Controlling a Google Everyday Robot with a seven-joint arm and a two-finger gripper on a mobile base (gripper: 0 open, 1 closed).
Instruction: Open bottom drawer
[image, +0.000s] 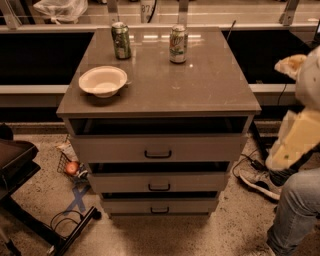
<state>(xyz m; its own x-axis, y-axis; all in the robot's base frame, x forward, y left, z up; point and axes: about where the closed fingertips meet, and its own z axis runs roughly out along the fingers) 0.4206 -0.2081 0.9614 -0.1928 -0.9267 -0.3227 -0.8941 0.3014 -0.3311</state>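
Observation:
The bottom drawer (125, 206) is the lowest light grey front of the cabinet, with a small black bar handle (160, 210). A dark gap shows above its front; its inside is hidden. The middle drawer (115, 182) and top drawer (110, 148) stand above it. My arm (300, 135) shows as blurred white and yellow parts at the right edge, beside the cabinet and well above the bottom drawer. My gripper (291, 65) seems to be the pale tip at the upper right and the yellow part below it, away from every handle.
On the cabinet top (200, 85) stand a green can, a mostly white can and a white bowl (103, 80). A person's jeans leg (295, 210) and shoe (257, 182) are on the right. A black chair base (30, 200) and floor clutter (72, 167) are on the left.

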